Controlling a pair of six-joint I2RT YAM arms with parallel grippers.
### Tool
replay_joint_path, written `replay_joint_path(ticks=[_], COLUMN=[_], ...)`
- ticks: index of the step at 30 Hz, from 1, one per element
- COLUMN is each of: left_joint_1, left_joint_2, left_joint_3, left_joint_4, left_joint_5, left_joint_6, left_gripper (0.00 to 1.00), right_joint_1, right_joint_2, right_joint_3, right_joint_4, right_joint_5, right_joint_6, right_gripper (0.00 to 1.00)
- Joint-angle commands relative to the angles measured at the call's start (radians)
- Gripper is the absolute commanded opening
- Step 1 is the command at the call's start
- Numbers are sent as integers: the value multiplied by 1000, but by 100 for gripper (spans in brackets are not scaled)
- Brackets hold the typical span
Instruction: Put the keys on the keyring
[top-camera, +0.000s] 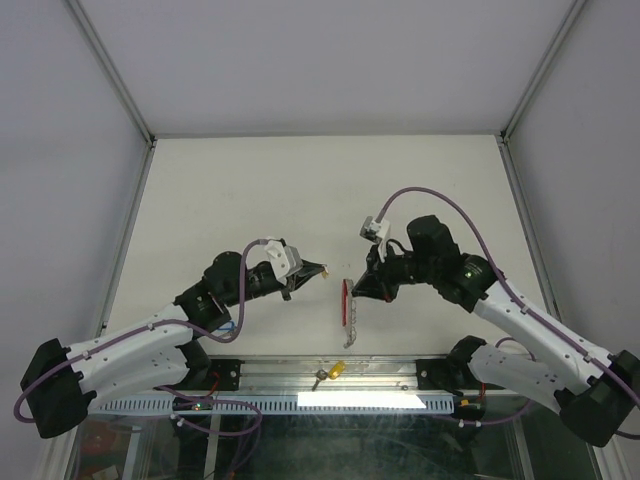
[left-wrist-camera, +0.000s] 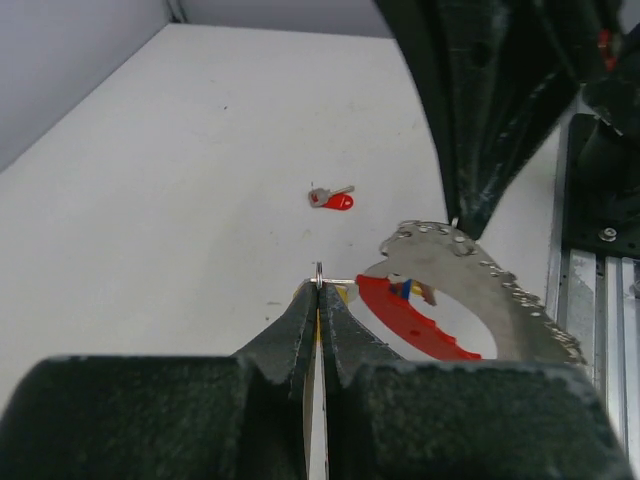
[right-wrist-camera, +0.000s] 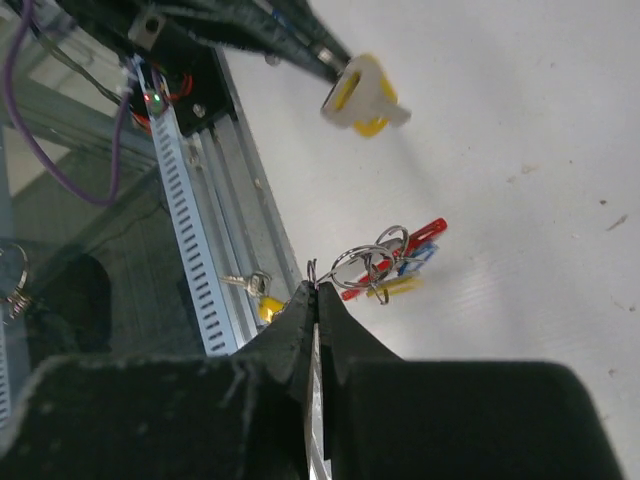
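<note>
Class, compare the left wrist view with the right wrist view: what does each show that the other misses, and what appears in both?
Left wrist only: a red-tagged key lying alone on the table. Right wrist only: a loose yellow-tagged key on the metal rail beside the table edge. Both: the keyring pinched by the right gripper, and the yellow tag held by the left gripper.

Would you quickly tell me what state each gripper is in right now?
Left gripper: closed, holding a yellow key.
Right gripper: closed on the keyring.
</note>
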Motion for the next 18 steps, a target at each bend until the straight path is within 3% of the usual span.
replay_joint_path(ticks=[1,7,18], left_joint_1=[0,0,-1], left_joint_2=[-23,11,50], left_joint_3=[-2,-1,17], left_joint_4=[111,170,208], left_joint_5=[119,185,267], left_joint_6=[78,86,80], left_gripper=[0,0,0], right_joint_1=[-73,-104,-109], right_joint_2=[13,27,47], right_joint_3=[30,-15,-23], right_joint_4=[226,391,406], right_joint_5=[-192,-266,-295], right_joint_6=[147,273,308], right_gripper=[0,0,0])
